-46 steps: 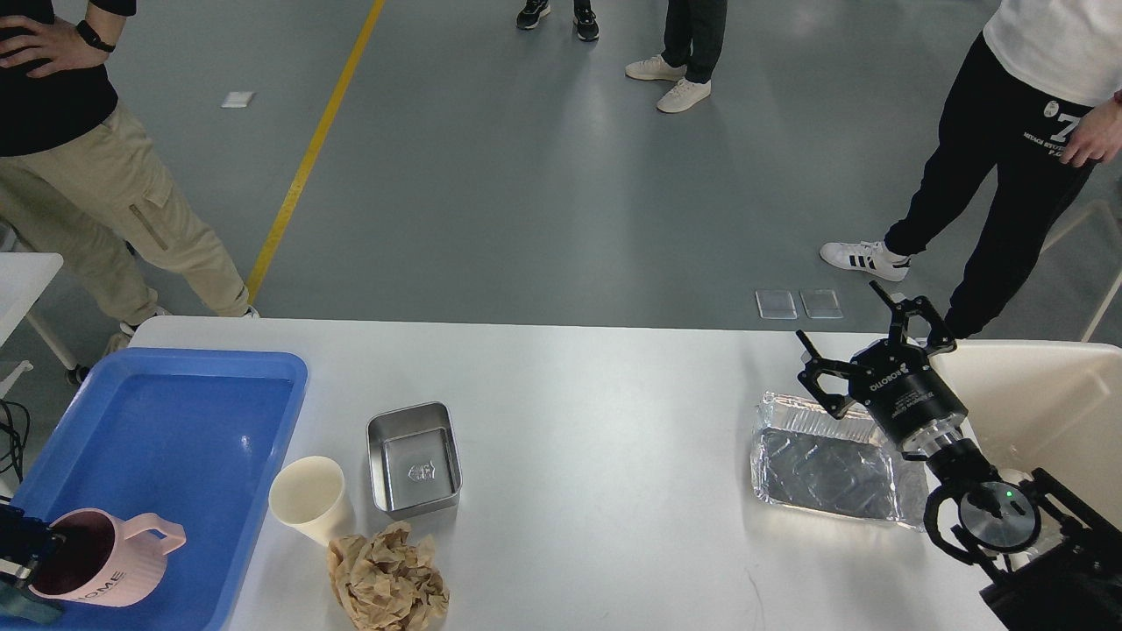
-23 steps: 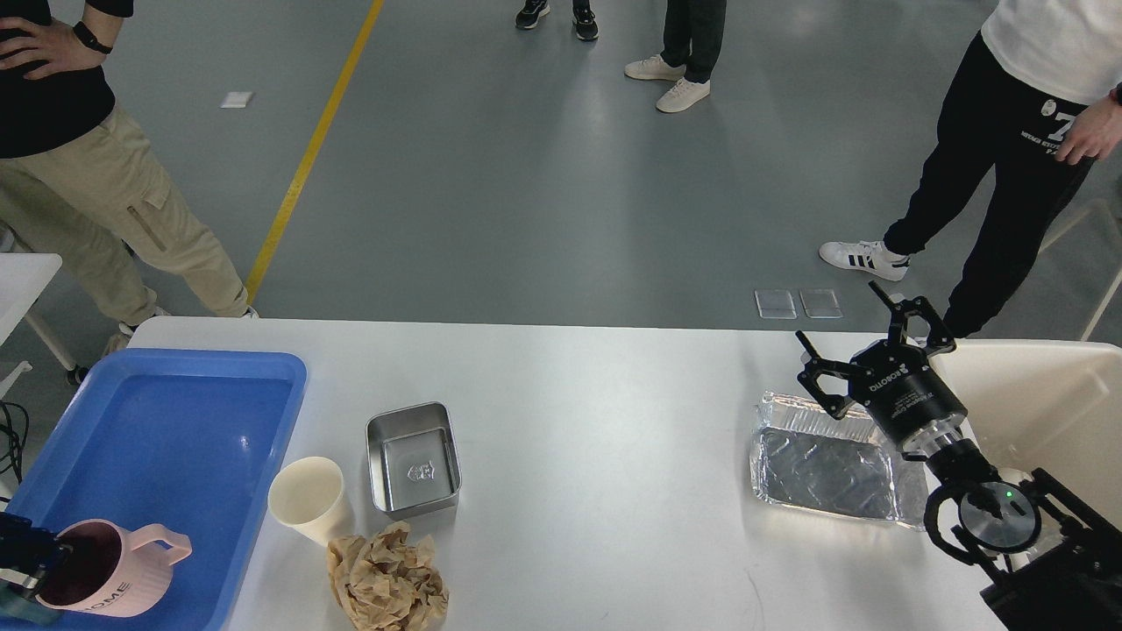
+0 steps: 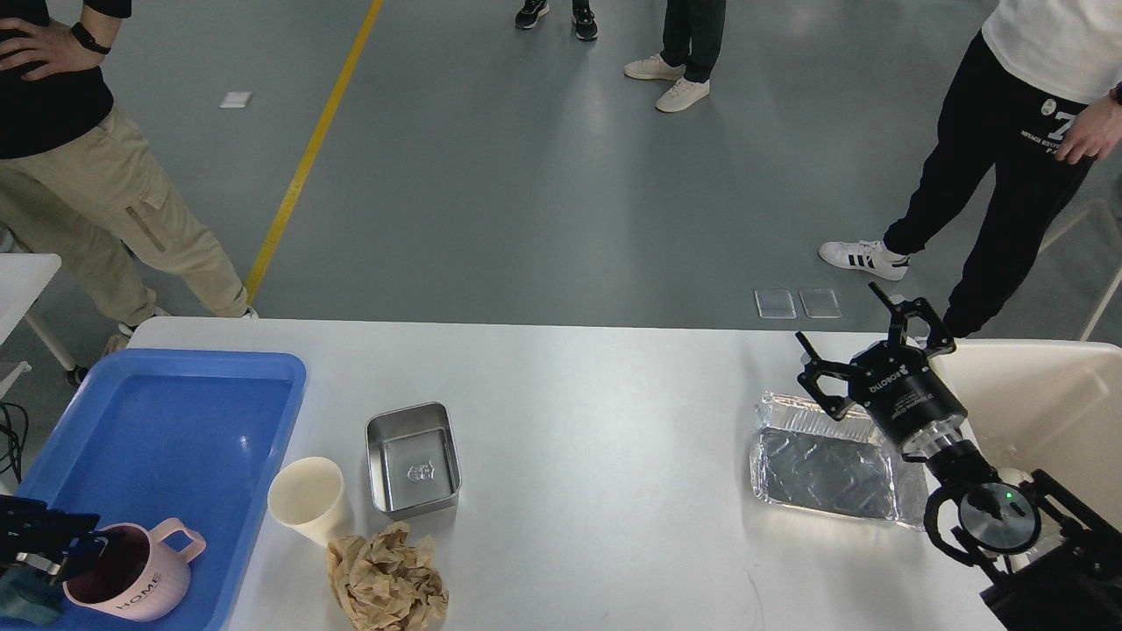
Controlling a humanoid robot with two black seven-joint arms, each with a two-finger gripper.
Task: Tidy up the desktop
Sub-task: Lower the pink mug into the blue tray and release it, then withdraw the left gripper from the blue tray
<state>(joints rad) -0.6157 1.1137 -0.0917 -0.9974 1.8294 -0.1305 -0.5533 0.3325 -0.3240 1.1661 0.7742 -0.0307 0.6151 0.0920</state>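
The white desktop (image 3: 596, 386) carries a paper cup (image 3: 307, 499), a small steel tin (image 3: 414, 456), a crumpled brown paper (image 3: 386, 578) and a foil tray (image 3: 824, 473). A pink mug (image 3: 131, 578) sits at the near end of the blue tray (image 3: 175, 412). My left gripper (image 3: 61, 536) is at the bottom left edge with its dark fingers at the mug's rim; their grip is unclear. My right gripper (image 3: 841, 324) is open and empty, raised above the far right corner of the foil tray.
A beige bin (image 3: 1052, 394) stands at the right edge of the desktop, next to my right arm. Several people stand on the grey floor beyond the table. A second white table's corner (image 3: 22, 280) shows at the far left.
The pink mug has moved right and toward the near edge of the blue tray and turned more upright, with my left gripper following it. The right arm has not moved.
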